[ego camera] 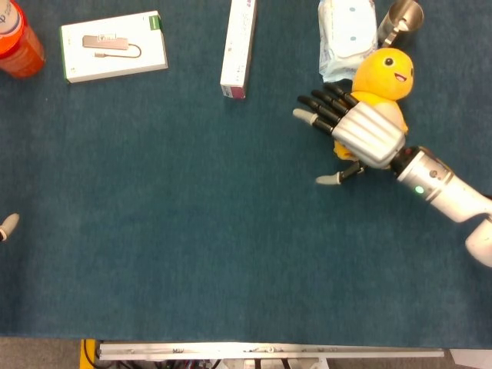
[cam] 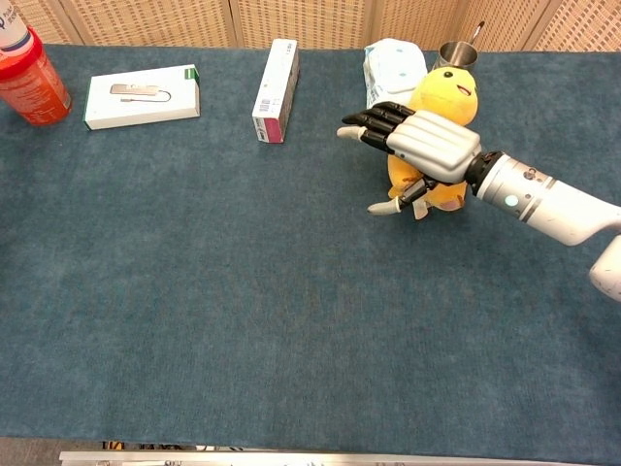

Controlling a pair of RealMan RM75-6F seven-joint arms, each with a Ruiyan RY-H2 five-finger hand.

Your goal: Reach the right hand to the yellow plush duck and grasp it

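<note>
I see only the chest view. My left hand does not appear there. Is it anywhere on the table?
Observer: Yes. The head view shows one fingertip of the left hand at the left edge of the table, far from the duck.
Operator: In my view the duck covers the foot of the cup. Do they touch?
Observer: No. From above, a strip of bare table separates the cup from the duck's head.
</note>
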